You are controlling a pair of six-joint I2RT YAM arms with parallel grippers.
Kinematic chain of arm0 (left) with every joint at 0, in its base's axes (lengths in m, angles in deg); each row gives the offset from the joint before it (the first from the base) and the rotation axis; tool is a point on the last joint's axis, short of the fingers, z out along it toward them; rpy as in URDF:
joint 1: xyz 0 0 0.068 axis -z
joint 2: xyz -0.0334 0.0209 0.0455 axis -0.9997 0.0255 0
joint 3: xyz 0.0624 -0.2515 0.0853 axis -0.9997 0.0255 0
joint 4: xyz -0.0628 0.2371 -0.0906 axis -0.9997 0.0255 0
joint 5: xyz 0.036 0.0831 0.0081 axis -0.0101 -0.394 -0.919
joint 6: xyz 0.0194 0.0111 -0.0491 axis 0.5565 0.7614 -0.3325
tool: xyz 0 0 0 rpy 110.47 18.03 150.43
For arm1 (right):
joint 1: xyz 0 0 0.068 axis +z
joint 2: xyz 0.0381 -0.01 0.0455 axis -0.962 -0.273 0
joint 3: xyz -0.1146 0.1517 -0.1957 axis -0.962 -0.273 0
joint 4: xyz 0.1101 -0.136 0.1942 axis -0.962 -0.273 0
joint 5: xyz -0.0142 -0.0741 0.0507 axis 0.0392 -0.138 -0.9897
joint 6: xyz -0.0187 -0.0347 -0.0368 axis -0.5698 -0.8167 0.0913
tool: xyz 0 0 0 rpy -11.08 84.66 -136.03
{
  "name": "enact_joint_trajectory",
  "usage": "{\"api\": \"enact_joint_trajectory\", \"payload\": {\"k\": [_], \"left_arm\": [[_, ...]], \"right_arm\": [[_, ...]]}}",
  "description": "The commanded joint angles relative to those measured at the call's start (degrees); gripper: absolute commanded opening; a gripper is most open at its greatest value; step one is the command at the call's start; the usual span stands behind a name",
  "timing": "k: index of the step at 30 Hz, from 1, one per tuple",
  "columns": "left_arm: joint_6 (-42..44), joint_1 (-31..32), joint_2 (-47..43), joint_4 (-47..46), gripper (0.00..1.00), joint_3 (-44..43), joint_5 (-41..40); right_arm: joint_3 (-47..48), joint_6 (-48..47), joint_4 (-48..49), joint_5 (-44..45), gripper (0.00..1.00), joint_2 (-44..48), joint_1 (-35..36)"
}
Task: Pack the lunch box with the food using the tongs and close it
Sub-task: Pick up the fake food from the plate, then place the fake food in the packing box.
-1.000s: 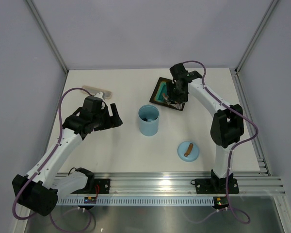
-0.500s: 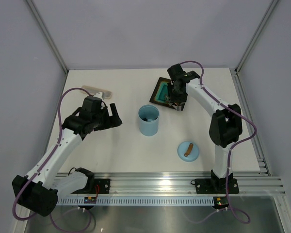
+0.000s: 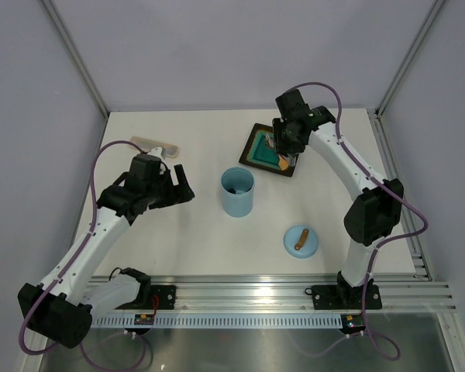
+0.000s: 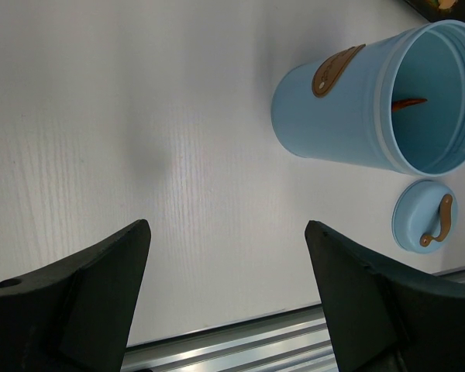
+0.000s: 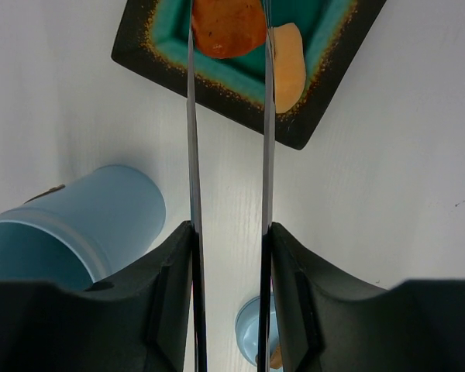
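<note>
The lunch box (image 4: 337,116) holds one brown food piece (image 4: 409,101).

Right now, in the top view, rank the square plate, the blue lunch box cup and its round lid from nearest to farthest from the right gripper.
1. Square plate: at the far side, right by the right gripper, under the tongs it holds.
2. Lunch box cup: mid-table, left of the gripper.
3. Round lid: farthest, toward the near edge.

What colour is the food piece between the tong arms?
Reddish orange food piece; clearest in the right wrist view.
</note>
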Motion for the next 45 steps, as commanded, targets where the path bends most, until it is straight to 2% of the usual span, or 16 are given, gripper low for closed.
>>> {"api": "enact_joint_trajectory", "payload": {"k": [1, 10, 19, 36, 45], "left_arm": [[0.48, -0.23, -0.73, -1.95, 0.85, 0.11, 0.79], [0.48, -0.32, 0.32, -2.04, 0.85, -0.50, 0.70], [0.57, -0.40, 1.64, -1.78, 0.85, -2.26, -0.08], [0.48, -0.40, 1.47, -0.55, 0.85, -3.40, -1.23], [0.40, -0.40, 2.08, -0.90, 0.85, -3.23, -1.05]], "right_arm": [[3.16, 0.09, -0.88, 0.78, 0.29, 5.42, 0.54], [1.41, -2.36, -2.64, -7.39, 0.29, 15.61, 2.21], [-6.23, -7.38, -3.34, -12.05, 0.29, 26.42, 11.96], [-13.97, -8.61, -5.45, -15.13, 0.30, 26.34, 14.43], [-15.20, -8.52, -4.66, -14.60, 0.36, 25.90, 14.52]]}}
